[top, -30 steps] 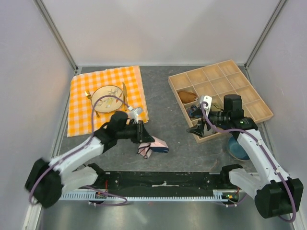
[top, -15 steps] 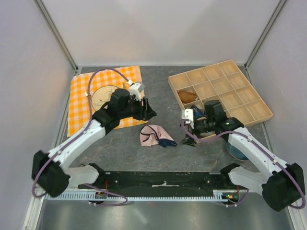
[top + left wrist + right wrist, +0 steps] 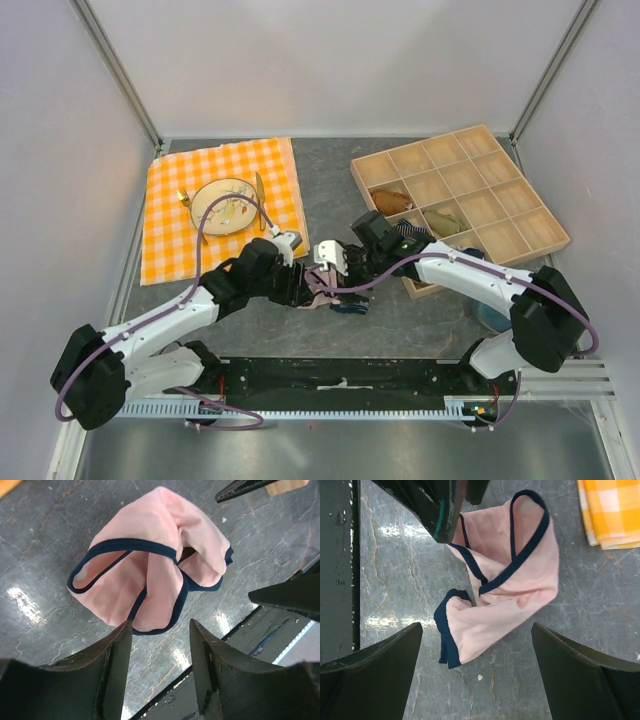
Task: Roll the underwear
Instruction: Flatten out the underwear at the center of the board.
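The underwear [image 3: 150, 565] lies crumpled in a loose heap on the grey table [image 3: 335, 190], between the orange checked cloth [image 3: 170, 250] and the wooden tray [image 3: 520, 200], close to the near edge. Both arms reach in over it from opposite sides. The left gripper [image 3: 160, 630] hovers above it, jaws about half open, gripping nothing. The right gripper [image 3: 475, 630] hangs over it, jaws spread wide, also empty.

Bright even overhead light, glare patches on table [image 3: 30, 550], underwear [image 3: 150, 555] sharp, soft shadows
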Available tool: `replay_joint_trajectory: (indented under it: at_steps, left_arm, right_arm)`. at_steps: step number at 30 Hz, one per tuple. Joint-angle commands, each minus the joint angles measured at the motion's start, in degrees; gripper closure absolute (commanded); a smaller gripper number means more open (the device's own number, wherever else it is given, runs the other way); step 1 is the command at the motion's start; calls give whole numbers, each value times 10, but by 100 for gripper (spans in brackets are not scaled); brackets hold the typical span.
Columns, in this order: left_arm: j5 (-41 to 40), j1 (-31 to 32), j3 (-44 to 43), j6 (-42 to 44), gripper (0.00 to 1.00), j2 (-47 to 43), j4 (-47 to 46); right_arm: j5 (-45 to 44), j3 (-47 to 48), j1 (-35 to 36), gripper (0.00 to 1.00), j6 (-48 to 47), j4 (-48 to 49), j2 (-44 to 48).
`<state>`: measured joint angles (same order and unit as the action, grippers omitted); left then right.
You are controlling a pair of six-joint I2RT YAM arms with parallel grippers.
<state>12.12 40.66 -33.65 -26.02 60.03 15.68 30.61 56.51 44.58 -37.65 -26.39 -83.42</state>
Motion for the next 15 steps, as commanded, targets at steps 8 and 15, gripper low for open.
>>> replay_joint_trajectory:
  at_steps: [8, 15]
  left_arm:
    - [-29, 34, 7, -29, 45, 57, -78]
    - [-49, 34, 1, -28, 51, 105, -78]
  right_arm:
    - [-35, -22, 49, 6, -19, 41, -17]
    - [-45, -25, 51, 69, -13, 47, -30]
